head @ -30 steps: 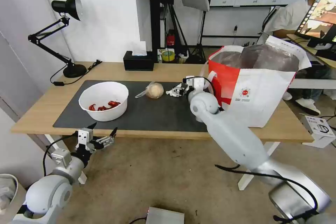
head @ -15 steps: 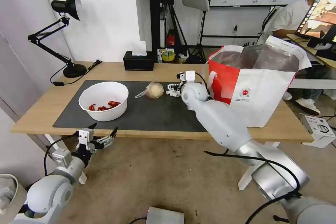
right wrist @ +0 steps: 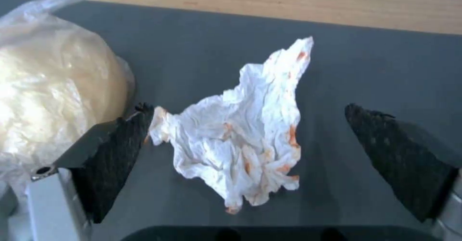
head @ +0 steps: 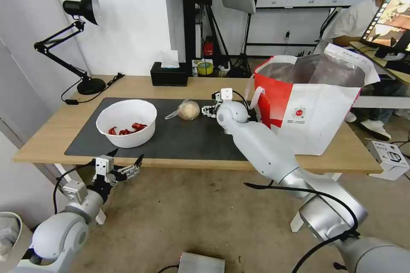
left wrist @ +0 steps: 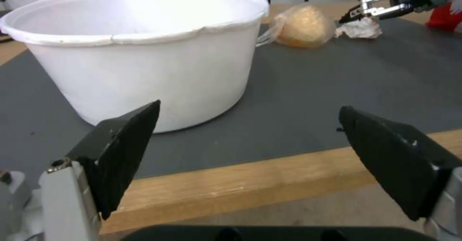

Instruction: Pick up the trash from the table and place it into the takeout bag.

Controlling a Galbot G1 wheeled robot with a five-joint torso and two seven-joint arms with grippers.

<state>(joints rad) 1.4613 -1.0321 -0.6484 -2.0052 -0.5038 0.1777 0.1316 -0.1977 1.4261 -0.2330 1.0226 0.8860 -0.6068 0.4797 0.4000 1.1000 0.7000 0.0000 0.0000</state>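
Observation:
My right gripper [head: 210, 110] hovers low over the dark mat, open, with a crumpled white tissue [right wrist: 240, 136] stained orange lying between its fingers [right wrist: 120, 140]. A tan ball wrapped in clear plastic [head: 188, 110] sits right beside one finger. The white bowl with red scraps [head: 126, 123] stands on the mat's left part. The white and red takeout bag [head: 311, 111] stands open on the table [head: 205, 87] to the right. My left gripper [head: 127, 158] hangs open just in front of the table's front edge, facing the bowl [left wrist: 144, 53]. From there the ball [left wrist: 303, 26], tissue [left wrist: 358, 29] and right gripper [left wrist: 380, 8] show farther off.
A black tissue box [head: 169, 74] sits at the table's back edge and a black desk lamp [head: 85, 51] at the back left corner. A person sits at a desk behind the bag. A small box [head: 390, 158] lies on the floor at right.
My right arm has shifted a little left and down, bringing its open gripper lower over the tissue next to the wrapped ball. The left arm has not moved.

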